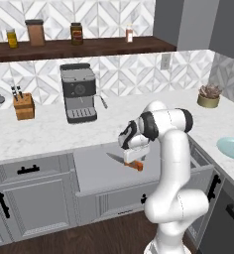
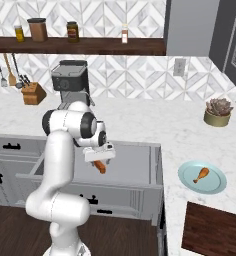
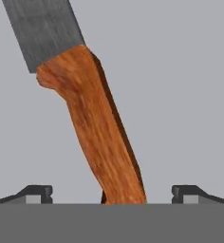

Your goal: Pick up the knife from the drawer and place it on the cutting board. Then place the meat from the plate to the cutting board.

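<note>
One knife (image 3: 92, 128) flat inside the open drawer (image 1: 96, 171).

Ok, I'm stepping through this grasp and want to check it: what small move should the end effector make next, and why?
Probably a short drop straight down, then close. The end effector is open over the drawer, with the knife handle lying between the fingertips, roughly centred. Whether the tips have reached handle height is hard to tell, so lowering a little first seems safer.
</note>
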